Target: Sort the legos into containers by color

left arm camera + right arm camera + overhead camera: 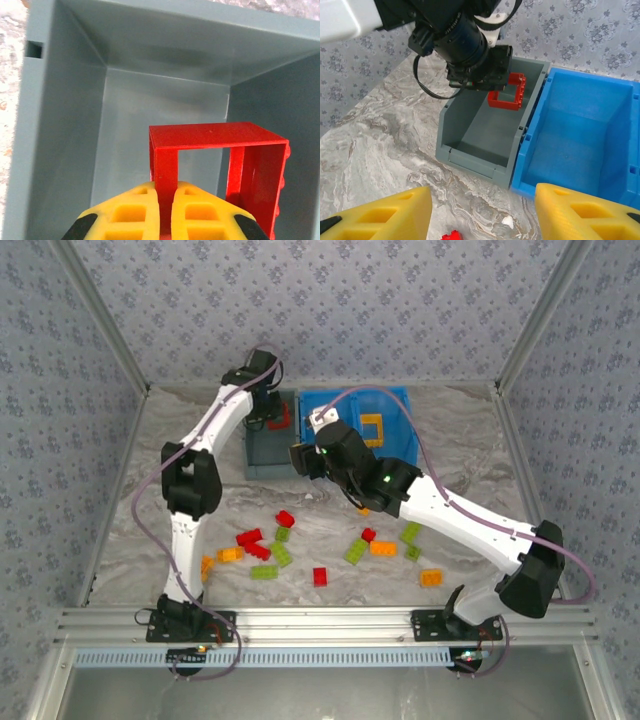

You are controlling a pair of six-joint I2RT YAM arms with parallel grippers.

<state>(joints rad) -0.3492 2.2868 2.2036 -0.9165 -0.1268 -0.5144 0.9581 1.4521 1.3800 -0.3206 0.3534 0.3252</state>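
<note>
Currently the red square frame brick (215, 136) is being held clamped by one side between the left arm's fingers (135, 212), hanging straight above the floor of the grey bin (65, 125), while the right arm's fingers (385, 212) are being held apart over the table (380, 140) nearby.

A red open square plastic frame brick (215, 135) hangs over the mouth of the grey open-top rectangular plastic bin (65, 125), pinched by one side in the left tool (165, 200). Touching this bin at its 3 o'clock stands the bright blue two-compartment plastic bin (395, 400), with an orange square frame brick (374, 428) lying inside. At 6 o'clock of both bins, small red, orange and lime studded bricks (285, 519) lie scattered on the desk (450, 435).
</note>
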